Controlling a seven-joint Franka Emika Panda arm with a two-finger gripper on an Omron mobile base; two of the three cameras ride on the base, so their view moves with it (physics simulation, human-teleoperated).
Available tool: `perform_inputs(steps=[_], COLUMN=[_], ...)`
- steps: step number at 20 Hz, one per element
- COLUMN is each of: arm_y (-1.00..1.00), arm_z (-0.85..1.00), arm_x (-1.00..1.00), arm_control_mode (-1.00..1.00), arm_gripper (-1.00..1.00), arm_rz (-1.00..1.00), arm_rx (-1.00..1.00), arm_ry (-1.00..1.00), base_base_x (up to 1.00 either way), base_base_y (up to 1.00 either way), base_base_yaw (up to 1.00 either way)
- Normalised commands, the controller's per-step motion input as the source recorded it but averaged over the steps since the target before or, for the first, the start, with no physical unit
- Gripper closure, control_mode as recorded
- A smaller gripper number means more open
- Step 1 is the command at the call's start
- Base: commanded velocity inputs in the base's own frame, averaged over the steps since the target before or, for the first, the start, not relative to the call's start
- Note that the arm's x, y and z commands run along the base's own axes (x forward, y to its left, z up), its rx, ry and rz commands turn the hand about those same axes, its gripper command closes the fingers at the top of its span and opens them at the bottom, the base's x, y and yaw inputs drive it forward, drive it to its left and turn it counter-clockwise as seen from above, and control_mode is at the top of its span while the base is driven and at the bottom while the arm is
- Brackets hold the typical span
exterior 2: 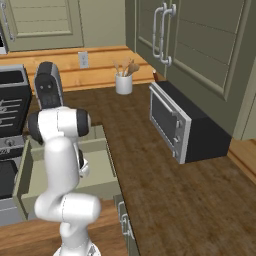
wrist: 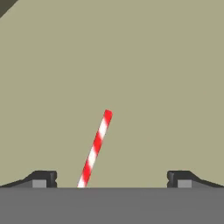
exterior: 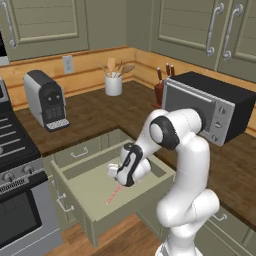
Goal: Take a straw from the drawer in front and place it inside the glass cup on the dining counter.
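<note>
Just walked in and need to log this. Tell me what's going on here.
The white robot arm is reaching down into the open olive drawer beside the stove. A red-and-white striped straw lies flat on the drawer floor, and the gripper hangs over it with its fingers spread wide, one on each side of the straw and not touching it. Nothing is held yet.
</note>
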Motion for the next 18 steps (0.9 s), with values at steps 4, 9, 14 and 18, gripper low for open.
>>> perform_inputs(steps=[4, 9, 14, 18], arm_y=[0.00, 0.00, 0.05, 0.10], arm_z=[-0.19, -0.22, -0.25, -0.18], arm_x=[0.23, 0.27, 0.16, 0.02], arm_control_mode=[-1.00, -1.00, -1.00, -1.00], arm_gripper=[-1.00, -1.00, -1.00, -1.00], arm_rz=[-0.10, -0.08, -0.05, -0.03], arm_rx=[0.00, 0.00, 0.00, 0.00], arm_ry=[0.00, 0.00, 0.00, 0.00], base_base_x=[0.00, 0.00, 0.00, 0.00], base_base_y=[0.00, 0.00, 0.00, 0.00], base_base_yaw=[0.00, 0.00, 0.00, 0.00])
